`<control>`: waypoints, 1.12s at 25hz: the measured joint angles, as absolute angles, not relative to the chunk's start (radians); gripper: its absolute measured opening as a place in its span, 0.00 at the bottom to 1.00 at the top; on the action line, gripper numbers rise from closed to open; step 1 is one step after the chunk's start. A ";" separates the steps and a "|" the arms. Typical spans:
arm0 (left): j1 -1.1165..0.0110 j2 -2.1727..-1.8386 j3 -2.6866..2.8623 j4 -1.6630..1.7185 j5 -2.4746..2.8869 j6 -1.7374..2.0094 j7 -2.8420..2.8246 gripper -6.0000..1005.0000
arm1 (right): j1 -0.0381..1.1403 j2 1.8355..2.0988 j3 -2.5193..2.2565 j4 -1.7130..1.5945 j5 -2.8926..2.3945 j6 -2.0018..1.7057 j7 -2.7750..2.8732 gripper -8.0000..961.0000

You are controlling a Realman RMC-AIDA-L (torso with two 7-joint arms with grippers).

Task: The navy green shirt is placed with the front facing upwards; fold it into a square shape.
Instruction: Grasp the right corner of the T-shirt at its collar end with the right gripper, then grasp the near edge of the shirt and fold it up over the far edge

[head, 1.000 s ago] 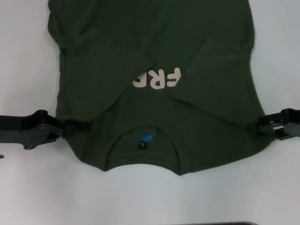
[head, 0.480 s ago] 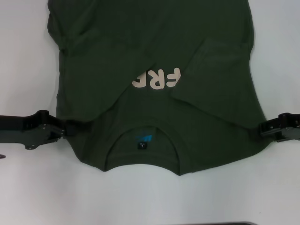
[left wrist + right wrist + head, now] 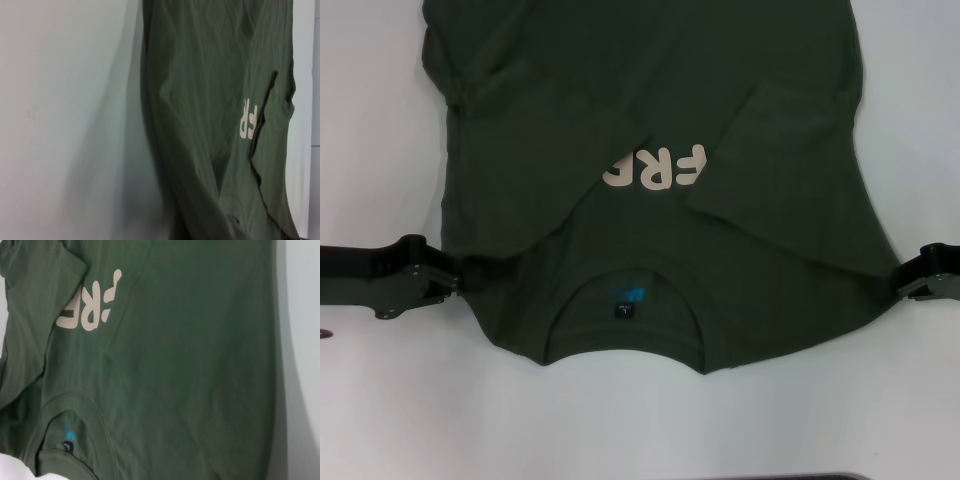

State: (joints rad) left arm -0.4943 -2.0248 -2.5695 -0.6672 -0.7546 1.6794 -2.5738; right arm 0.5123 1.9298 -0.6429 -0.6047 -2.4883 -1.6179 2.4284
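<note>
- The shirt lies flat on the white table, front up, collar nearest the robot, hem running out of the head view at the far edge.
- Both sleeves are already folded in over the chest: the left one crosses as a diagonal flap, the right one lies as a flap just beside the lettering, hiding part of it. Only "FRE" reads. My reading: the side folds are done, and the lengthwise fold remains.
- Small blue neck label shows inside the collar, which confirms the front faces up.
- Left gripper sits low on the table at the shirt's left shoulder edge, its tip pinching the cloth. Its fingers are closed.
- Right gripper sits at the right shoulder edge, its fingers around the cloth's edge, mostly cut off by the edge of the head view. Whether they are still apart or closed cannot be told.
- Likely reason for placement: one gripper at each shoulder corner suits lifting the collar end evenly and carrying it toward the hem.
- Left wrist view shows the shirt's edge lifted into a soft ridge beside bare table; right wrist view shows the collar and lettering lying smooth.
- Nothing else stands on the table around the shirt. The only hindrance I judge: the loose sleeve flaps may slide when the collar end is raised.
</note>
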 joint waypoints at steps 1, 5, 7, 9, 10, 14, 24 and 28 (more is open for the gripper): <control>-0.495 -2.025 -2.569 -0.667 -0.755 1.680 -2.574 0.03 | 0.512 1.929 -0.641 -0.605 -2.488 -1.621 2.428 0.26; -0.495 -2.024 -2.569 -0.667 -0.755 1.681 -2.574 0.03 | 0.513 1.927 -0.637 -0.609 -2.487 -1.629 2.427 0.16; -0.495 -2.020 -2.567 -0.667 -0.754 1.690 -2.572 0.03 | 0.513 1.923 -0.637 -0.610 -2.487 -1.635 2.427 0.11; -0.495 -2.014 -2.564 -0.669 -0.752 1.706 -2.568 0.03 | 0.511 1.918 -0.640 -0.616 -2.489 -1.652 2.425 0.06; -0.495 -2.009 -2.561 -0.672 -0.748 1.721 -2.566 0.03 | 0.509 1.916 -0.640 -0.625 -2.490 -1.666 2.423 0.06; -0.490 -1.987 -2.548 -0.675 -0.746 1.778 -2.556 0.03 | 0.495 1.914 -0.644 -0.673 -2.495 -1.733 2.421 0.06; -0.478 -1.981 -2.469 -0.679 -0.676 1.881 -2.551 0.03 | 0.482 1.924 -0.648 -0.732 -2.571 -1.842 2.413 0.06; -0.478 -1.982 -2.465 -0.680 -0.646 1.897 -2.551 0.03 | 0.480 1.926 -0.649 -0.740 -2.585 -1.867 2.412 0.06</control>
